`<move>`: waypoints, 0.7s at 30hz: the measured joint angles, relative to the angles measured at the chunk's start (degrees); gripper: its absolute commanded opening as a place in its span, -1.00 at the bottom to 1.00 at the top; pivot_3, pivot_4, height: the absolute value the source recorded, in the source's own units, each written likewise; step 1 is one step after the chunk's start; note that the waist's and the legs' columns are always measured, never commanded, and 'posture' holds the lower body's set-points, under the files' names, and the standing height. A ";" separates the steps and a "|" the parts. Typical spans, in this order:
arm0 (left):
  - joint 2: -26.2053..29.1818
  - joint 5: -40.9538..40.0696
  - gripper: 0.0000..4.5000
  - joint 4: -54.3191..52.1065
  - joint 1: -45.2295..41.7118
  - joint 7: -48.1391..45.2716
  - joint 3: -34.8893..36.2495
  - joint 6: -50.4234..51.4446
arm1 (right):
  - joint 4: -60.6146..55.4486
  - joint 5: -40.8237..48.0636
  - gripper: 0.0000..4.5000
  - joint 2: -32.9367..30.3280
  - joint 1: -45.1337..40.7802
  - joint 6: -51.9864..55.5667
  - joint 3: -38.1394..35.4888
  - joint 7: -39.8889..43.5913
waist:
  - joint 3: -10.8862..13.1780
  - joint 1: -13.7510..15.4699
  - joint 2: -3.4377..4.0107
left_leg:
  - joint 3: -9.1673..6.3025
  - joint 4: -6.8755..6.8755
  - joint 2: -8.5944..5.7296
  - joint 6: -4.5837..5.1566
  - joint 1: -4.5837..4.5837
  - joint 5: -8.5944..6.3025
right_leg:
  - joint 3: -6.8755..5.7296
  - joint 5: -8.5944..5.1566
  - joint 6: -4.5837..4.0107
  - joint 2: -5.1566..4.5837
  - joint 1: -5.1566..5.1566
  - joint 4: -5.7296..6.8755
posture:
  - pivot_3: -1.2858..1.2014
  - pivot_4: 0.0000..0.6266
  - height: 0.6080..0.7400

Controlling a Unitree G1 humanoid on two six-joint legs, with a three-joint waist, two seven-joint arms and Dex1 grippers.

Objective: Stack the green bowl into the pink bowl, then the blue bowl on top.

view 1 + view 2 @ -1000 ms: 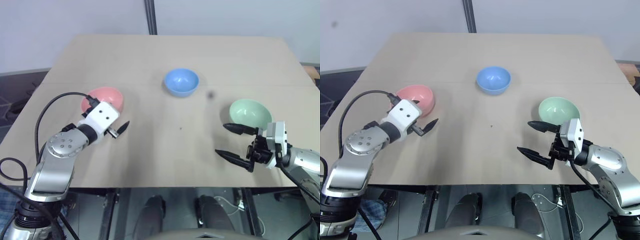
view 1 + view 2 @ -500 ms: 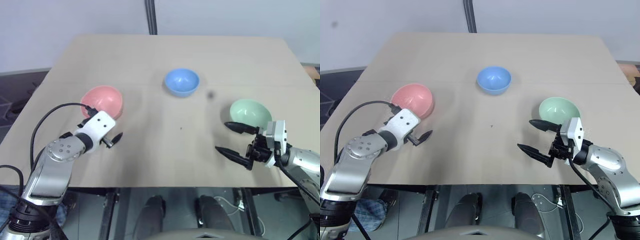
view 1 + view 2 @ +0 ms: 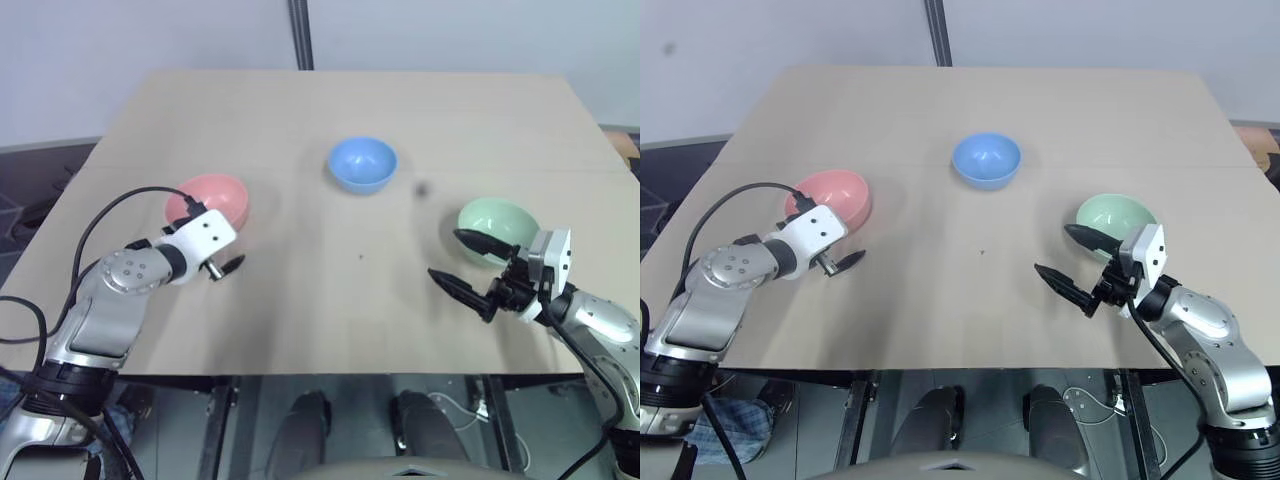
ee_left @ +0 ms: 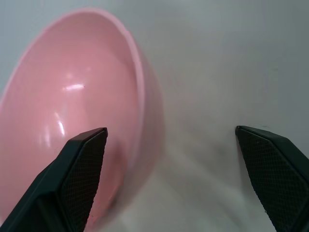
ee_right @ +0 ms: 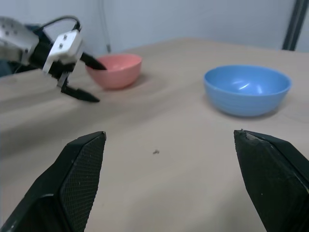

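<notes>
pink bowl [image 3: 210, 199]: near rim hidden behind left claw [image 3: 222, 256], wide open, empty
green bowl [image 3: 497, 226]: partly covered by right claw [image 3: 466, 268], spread, empty

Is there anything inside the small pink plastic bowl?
The pink plastic bowl looks empty where its inside shows. The left gripper and its white wrist cover the near rim.

On the table [image 3: 300, 320]: pink bowl [image 3: 212, 200] left, blue bowl [image 3: 363, 163] behind, green bowl [image 3: 495, 226] right.
</notes>
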 measured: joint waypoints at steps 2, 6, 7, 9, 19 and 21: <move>0.09 1.22 1.00 1.89 -1.43 -0.09 -1.33 -2.81 | 0.00 0.35 0.98 1.52 -0.44 -0.66 -0.40 -1.26 | -0.01 0.04 0.01 | -0.01 0.00 0.00 0.00 0.00 0.00 | 0.00 0.00 0.00 0.01 0.00 0.01 | 0.03 -0.52 1.00; 0.04 2.37 1.00 4.03 -3.20 -0.62 -2.74 -5.66 | -0.02 0.36 0.98 2.00 0.66 -0.71 -0.67 -2.23 | -0.03 0.31 0.03 | -0.02 0.00 -0.03 0.00 -0.01 0.00 | -0.01 0.00 0.00 -0.01 0.01 0.01 | 0.03 -0.52 1.00; 0.04 2.81 1.00 4.58 -3.57 -0.80 -3.08 -6.56 | -0.05 0.39 0.98 2.14 1.22 -0.69 -0.79 -2.69 | -0.04 0.32 0.05 | -0.02 0.00 -0.03 0.00 -0.01 0.00 | -0.01 0.00 0.00 -0.01 0.01 0.02 | 0.03 -0.52 1.00; -0.12 3.13 1.00 5.87 -4.29 -1.14 -3.36 -7.72 | -0.12 0.40 0.98 2.24 2.28 -0.65 -1.25 -3.10 | -0.08 0.31 0.13 | -0.01 0.01 -0.03 0.01 0.01 0.00 | -0.01 0.00 0.00 -0.01 0.01 0.05 | 0.03 -0.52 1.00; -1.37 4.73 -0.22 10.05 -5.88 -2.71 -5.22 -11.97 | -2.84 1.57 1.00 1.55 4.88 0.73 -1.84 -4.44 | -0.17 0.20 0.28 | 0.00 0.02 -0.01 0.01 0.07 0.01 | 0.02 0.00 0.01 0.03 0.03 0.09 | 0.03 -0.52 1.00; -1.72 4.90 -0.69 10.59 -5.94 -2.70 -5.53 -12.02 | -2.92 1.72 1.00 1.25 4.91 0.96 -1.84 -4.59 | -0.17 0.14 0.27 | 0.00 0.02 0.00 0.01 0.07 0.01 | 0.02 0.00 0.01 0.03 0.03 0.09 | 0.03 -0.52 1.00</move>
